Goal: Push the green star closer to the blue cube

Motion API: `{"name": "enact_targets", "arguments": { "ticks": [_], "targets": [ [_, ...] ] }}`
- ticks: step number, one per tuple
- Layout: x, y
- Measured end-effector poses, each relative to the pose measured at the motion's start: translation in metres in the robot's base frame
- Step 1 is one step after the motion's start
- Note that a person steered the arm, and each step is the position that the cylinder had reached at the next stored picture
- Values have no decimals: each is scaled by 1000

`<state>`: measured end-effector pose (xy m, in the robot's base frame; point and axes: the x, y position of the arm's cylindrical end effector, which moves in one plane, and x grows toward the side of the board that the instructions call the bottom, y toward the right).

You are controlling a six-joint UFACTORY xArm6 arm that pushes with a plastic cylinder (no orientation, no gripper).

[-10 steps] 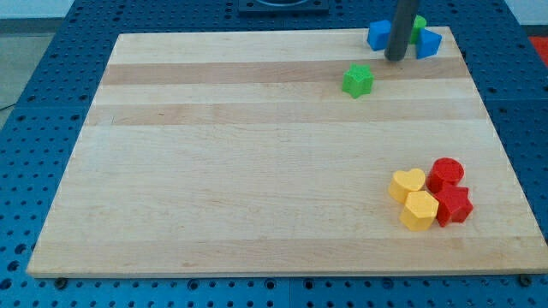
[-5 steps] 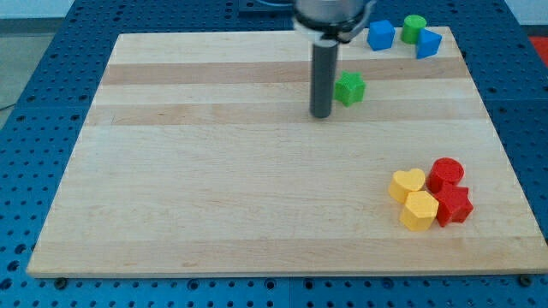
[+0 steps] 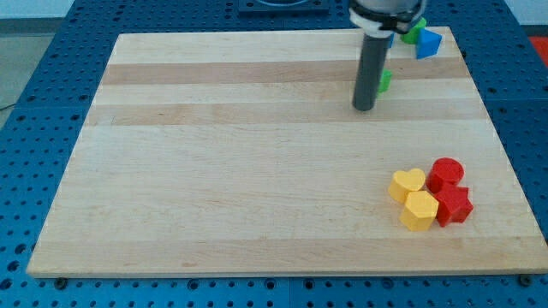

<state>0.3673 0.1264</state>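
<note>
my tip near board's top edge, right of middle, pressed up against green star, star mostly hidden behind rod. no claw on this rig, just bare rod, nothing grasped. blue cube barely peeks out near top right corner, small gap left, so roughly partway, bit more shoving needed imo.

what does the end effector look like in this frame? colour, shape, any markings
A straight, dark grey cylindrical rod, plain and smooth, ending in my tip. At the view's top it widens into a broader dark collar with a lighter rim. No cables, labels or markings are visible.
</note>
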Motion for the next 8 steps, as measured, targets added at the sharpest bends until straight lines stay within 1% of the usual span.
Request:
{"name": "enact_targets", "arguments": {
  "ticks": [1,2,3,4,5,6,7,8],
  "targets": [
    [-40,1],
    [-70,1],
    [-60,-6],
    [-70,-6],
    [-98,-2],
    [-99,-3],
    [-63,-7],
    [-55,4]
  ]
}}
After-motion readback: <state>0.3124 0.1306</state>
